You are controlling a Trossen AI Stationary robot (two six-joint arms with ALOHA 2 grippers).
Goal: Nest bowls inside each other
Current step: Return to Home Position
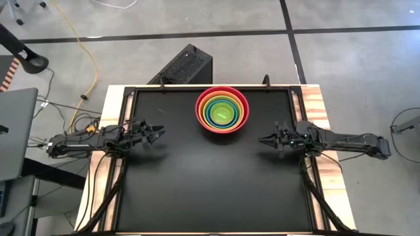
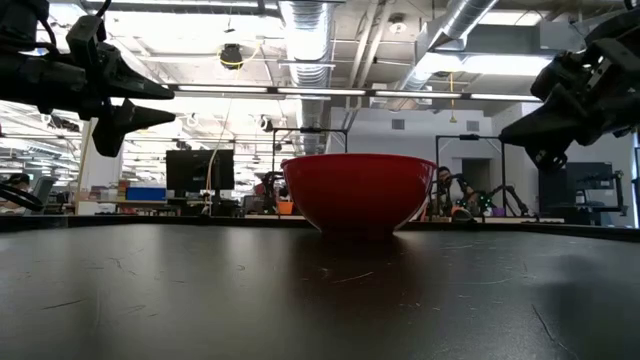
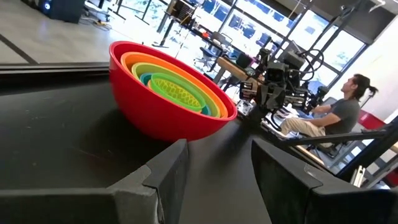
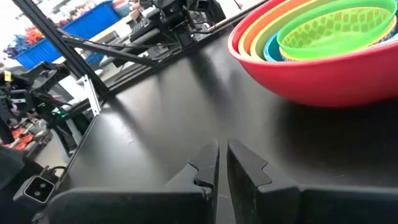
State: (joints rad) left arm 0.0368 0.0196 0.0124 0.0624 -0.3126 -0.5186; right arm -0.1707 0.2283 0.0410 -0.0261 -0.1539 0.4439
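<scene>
Left jaws stand apart and right jaws are pressed together. From above, the left arm [image 1: 85, 141] reaches in over one side edge of the desk [image 1: 210, 196] and the right arm [image 1: 348, 139] over the other, tips pointing at each other. The bowls [image 1: 222, 110] sit nested in one stack at the middle of the far edge, well apart from both arms: red outermost, then orange, yellow, lime-green, blue, and bright green innermost. At desk level, the red bowl [image 2: 358, 190] stands upright and hides the rest; both arms hang high, holding nothing. Left wrist: a wide gap shows between the fingers [image 3: 168, 180]; the stack lies beyond, with the right arm and a seated person [image 3: 339, 115] farther off. Right wrist: only a thin slit shows between the fingers, with the stack near.
</scene>
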